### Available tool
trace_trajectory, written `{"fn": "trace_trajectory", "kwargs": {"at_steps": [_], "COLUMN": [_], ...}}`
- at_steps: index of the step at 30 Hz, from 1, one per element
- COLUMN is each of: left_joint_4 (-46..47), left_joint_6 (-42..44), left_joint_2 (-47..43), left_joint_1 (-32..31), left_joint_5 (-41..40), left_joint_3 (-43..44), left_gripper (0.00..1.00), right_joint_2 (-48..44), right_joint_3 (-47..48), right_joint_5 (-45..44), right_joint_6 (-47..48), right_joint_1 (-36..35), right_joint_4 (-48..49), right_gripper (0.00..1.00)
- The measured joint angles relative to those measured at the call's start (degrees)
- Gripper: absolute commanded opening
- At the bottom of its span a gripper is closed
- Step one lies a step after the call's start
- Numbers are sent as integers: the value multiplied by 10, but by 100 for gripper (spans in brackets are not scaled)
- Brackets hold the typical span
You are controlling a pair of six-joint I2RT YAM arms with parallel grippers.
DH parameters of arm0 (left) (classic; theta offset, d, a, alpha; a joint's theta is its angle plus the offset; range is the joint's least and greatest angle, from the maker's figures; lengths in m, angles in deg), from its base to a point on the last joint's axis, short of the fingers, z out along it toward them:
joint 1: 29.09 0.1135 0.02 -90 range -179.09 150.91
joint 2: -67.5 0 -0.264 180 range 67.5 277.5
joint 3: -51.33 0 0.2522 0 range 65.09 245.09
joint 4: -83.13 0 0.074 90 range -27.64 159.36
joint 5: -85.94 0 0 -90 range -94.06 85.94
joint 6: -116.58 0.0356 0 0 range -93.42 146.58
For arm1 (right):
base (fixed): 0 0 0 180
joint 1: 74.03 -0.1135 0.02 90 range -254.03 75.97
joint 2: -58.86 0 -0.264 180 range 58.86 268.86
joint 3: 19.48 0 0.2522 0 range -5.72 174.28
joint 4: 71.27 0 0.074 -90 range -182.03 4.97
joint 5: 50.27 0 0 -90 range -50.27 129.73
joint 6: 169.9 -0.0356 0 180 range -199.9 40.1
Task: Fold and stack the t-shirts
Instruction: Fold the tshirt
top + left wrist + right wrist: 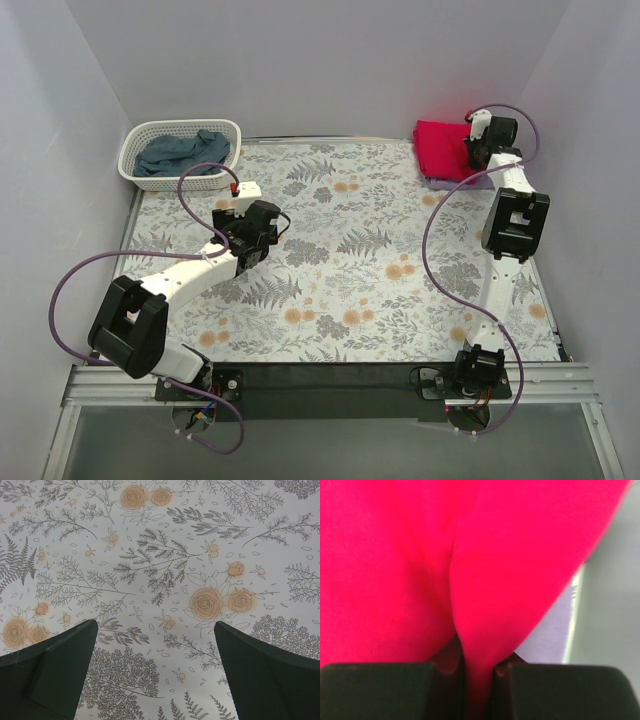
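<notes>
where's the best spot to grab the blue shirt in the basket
Probably pinch a raised fold of the blue shirt, coming straight down from above: it lies crumpled inside the basket, whose walls block a sideways approach.

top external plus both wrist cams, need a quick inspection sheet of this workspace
surface: floral table covering, lying flat
job's things: red t-shirt on top of lavender t-shirt at the far right corner; blue-grey t-shirt crumpled in the white basket at the far left
clutter: nothing seen
grippers: left gripper open over bare covering, holding nothing; right gripper shut on a fold of the red t-shirt
cables: purple cables loop freely beside both arms, off the shirts
surroundings: plain pale walls on three sides
</notes>
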Motion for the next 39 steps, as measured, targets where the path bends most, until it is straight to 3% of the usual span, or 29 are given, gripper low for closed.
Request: {"fn": "trace_trajectory", "kwargs": {"at_steps": [3, 7, 12, 16, 23, 28, 33, 39], "left_joint_4": [0, 0, 0, 0, 0, -2, -9, -13], "left_joint_6": [0, 0, 0, 0, 0, -1, -5, -12], "left_joint_2": [0, 0, 0, 0, 0, -2, -30, -107], "left_joint_1": [0, 0, 0, 0, 0, 0, 0, 0], "left_joint_5": [0, 0, 0, 0, 2, 7, 9, 8], "left_joint_3": [0, 0, 0, 0, 0, 0, 0, 0], "left_gripper": [96, 96, 96, 96, 96, 96, 98, 98], "right_joint_2": [0, 0, 0, 0, -19, -99, -200, -355], "right_joint_3": [-2, -17, -25, -31, -59, -134, -192, -293], "right_joint_5": [-24, -53, -90, -138, -259, -305, -307, -263], "right_joint_6": [10, 16, 19, 10, -12, -42, -82, -155], "right_joint_1": [-3, -3, -3, -4, -7, -7, -9, -21], "right_joint_4": [25, 57, 86, 110, 163, 177, 179, 153], "right_gripper": [9, 26, 29, 44, 52, 64, 65, 82]}}
